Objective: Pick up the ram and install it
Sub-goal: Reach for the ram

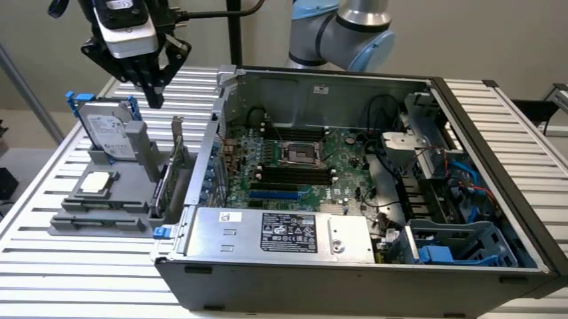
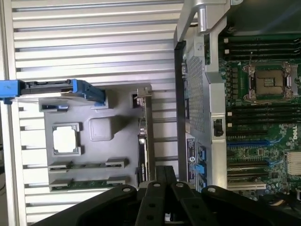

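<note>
The ram [image 2: 84, 183] is a thin green stick lying flat in a slot of the grey holder [image 2: 101, 129], at the end far from the hard drive. My gripper [image 1: 156, 100] hangs well above the holder's right side, toward the computer case, with its black fingers [image 2: 162, 181] pressed together and nothing between them. It is apart from the ram and from everything on the holder. The open computer case [image 1: 222, 106] lies beside the holder, and the motherboard's dark memory slots [image 1: 288, 176] sit beside the processor socket [image 1: 300, 154].
On the holder [image 1: 116, 173] stand a silver hard drive in a blue frame [image 1: 108, 129], a processor chip [image 1: 96, 181] and a tall upright card with a metal bracket [image 1: 175, 163]. The case wall [image 1: 213, 146] rises between holder and motherboard. A power supply [image 1: 275, 232] fills the case's near side.
</note>
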